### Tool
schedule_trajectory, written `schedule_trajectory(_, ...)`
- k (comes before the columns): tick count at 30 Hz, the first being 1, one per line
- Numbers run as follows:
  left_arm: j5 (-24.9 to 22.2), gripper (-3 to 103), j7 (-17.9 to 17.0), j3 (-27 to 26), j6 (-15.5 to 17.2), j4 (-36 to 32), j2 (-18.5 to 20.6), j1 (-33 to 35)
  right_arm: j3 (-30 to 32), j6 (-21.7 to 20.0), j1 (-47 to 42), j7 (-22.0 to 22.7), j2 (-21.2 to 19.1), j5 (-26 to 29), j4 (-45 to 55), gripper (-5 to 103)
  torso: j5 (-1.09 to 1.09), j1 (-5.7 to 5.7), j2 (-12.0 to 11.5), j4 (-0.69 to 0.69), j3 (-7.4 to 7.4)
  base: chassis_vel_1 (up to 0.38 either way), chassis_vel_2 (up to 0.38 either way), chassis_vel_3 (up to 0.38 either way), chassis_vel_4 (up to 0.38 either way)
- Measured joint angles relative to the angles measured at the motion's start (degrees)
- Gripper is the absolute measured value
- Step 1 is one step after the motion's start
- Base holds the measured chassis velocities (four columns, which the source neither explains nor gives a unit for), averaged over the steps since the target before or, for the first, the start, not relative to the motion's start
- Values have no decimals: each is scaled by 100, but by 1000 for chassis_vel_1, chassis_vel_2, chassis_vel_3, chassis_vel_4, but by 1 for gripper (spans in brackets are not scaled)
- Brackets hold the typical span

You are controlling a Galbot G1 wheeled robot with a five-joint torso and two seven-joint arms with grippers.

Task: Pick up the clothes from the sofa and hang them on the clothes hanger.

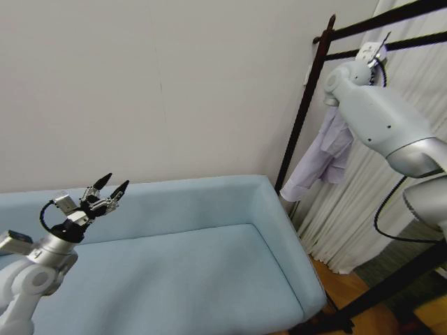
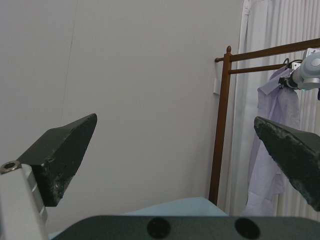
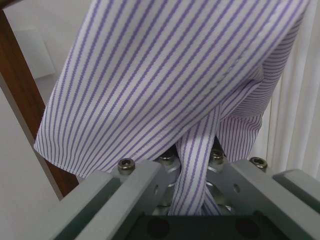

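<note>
- We face a plain pale wall (image 1: 174, 84) with a light blue sofa (image 1: 195, 279) along it; the seat cushion lies bare
- To the right of the sofa stands a dark wooden clothes rack (image 1: 302, 112), with a pale curtain (image 1: 363, 209) behind it and wooden floor (image 1: 349, 293) below
- The striped shirt (image 1: 328, 150) hangs from the upper part of the rack, its sleeve and hem drooping beside the post, above the sofa's right end
- Our right gripper (image 1: 374, 56) is raised to the rack's upper rail; in its wrist view a fold of the purple-striped cloth (image 3: 165, 75) runs down between the jaws, which are closed on it
- Our left gripper (image 1: 116, 181) is held over the left part of the sofa, well apart from the shirt; its jaws stand wide apart and hold nothing
</note>
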Motion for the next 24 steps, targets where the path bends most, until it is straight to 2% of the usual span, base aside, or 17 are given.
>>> schedule_trajectory(18,0,100,47,-13,-2,-36,-53,35,127,-3,-219,117,-48,33,245,2,-2,0,0,0,0,0,0,0,0)
schedule_trajectory(19,0,100,47,-13,-2,-37,-54,35,142,-7,-235,90,-68,28,268,-1,-2,0,0,0,-1,0,0,0,0)
schedule_trajectory(21,0,100,48,-12,-2,-38,-54,31,151,-59,-263,22,-112,27,309,8,2,0,0,2,1,0,0,0,0)
schedule_trajectory(23,1,100,48,-6,-2,-38,-53,28,151,-73,-275,-14,-142,-6,331,8,3,1,0,3,2,0,0,0,0)
schedule_trajectory(24,1,100,48,-1,-2,-38,-50,26,150,-76,-282,-33,-159,-45,345,14,2,1,0,3,2,0,0,0,0)
